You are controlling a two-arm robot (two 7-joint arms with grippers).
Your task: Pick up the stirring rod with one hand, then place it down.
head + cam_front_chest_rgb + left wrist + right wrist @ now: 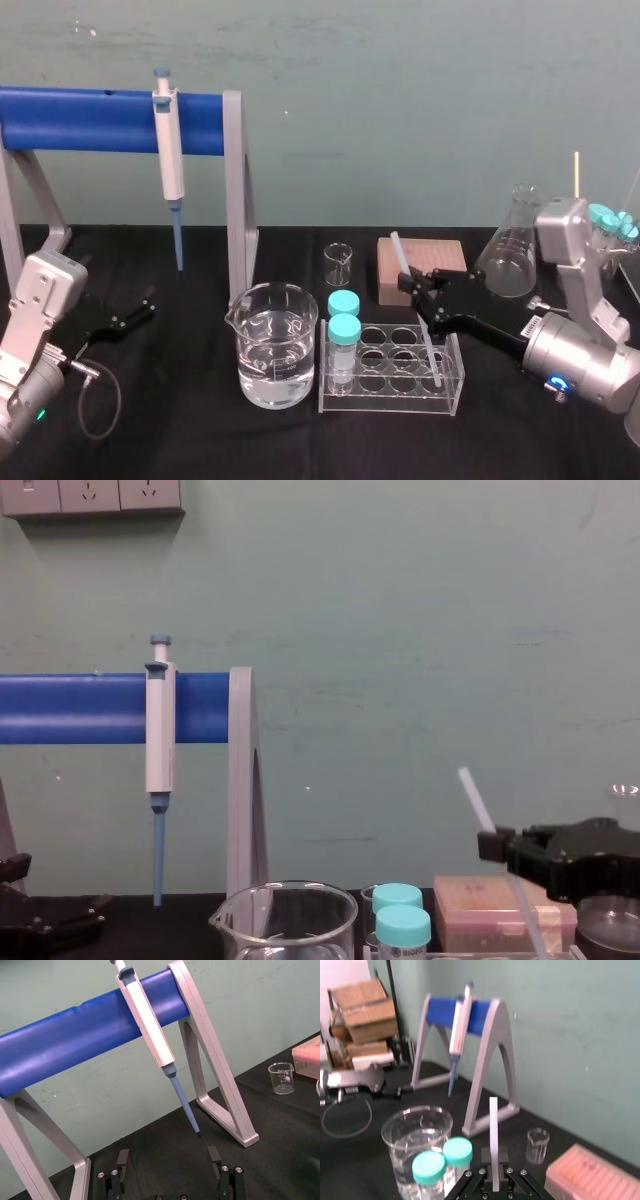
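R claw (412, 288) clamped, L claw (143, 303) parked, spread

A flat, scuffed teal-green wall (400, 100) closes the scene from nine to three o'clock. Below it runs the bench (180, 440), draped in black cloth. White sockets (90, 494) sit at eleven o'clock in the chest view. Stacked cardboard boxes (362, 1015) stand beyond the bench's end.

Your head view looks forward and down over the whole table (150, 440). Your chest view sits lower, facing the wall (400, 630) straight on. Your left wrist view looks up at the pipette stand (75, 1035) from close by. Your right wrist view looks past the stirring rod (493, 1125) toward it, seemingly from farther off. All four share that stand.
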